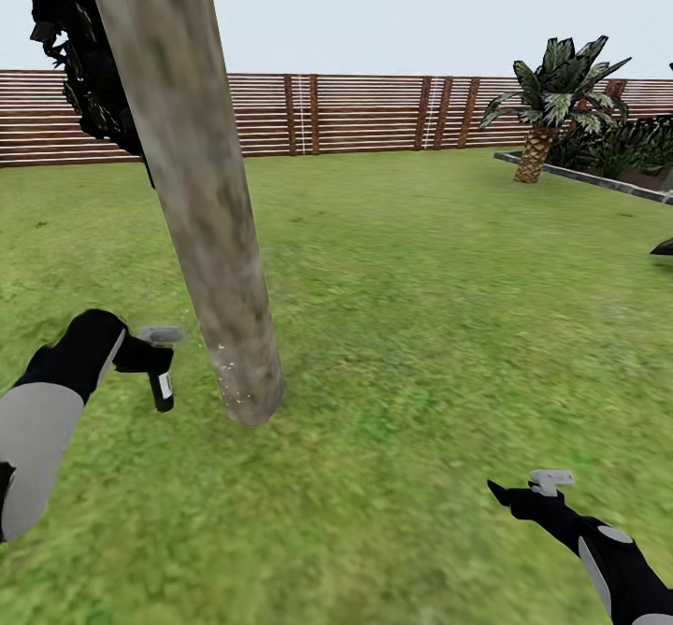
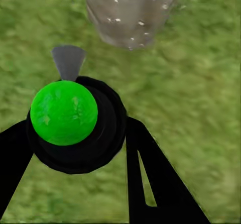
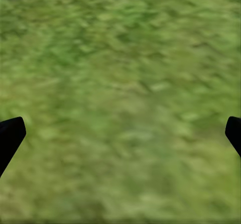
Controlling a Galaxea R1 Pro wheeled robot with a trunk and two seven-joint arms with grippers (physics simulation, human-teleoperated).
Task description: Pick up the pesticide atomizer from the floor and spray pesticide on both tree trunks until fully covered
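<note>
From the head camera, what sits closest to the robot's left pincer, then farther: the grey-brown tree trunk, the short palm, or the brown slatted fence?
1. Mottled grey-brown tree trunk: just beside the left pincer.
2. Short palm with scaly orange trunk: far right, across the lawn.
3. Brown slatted wooden fence: along the back; close to the palm's depth.

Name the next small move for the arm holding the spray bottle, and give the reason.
Probably raise the left gripper and spray higher. It holds the spray bottle beside the tree trunk, and white specks dot only the trunk's base; the bark above looks bare. The right gripper hangs open over grass.
</note>
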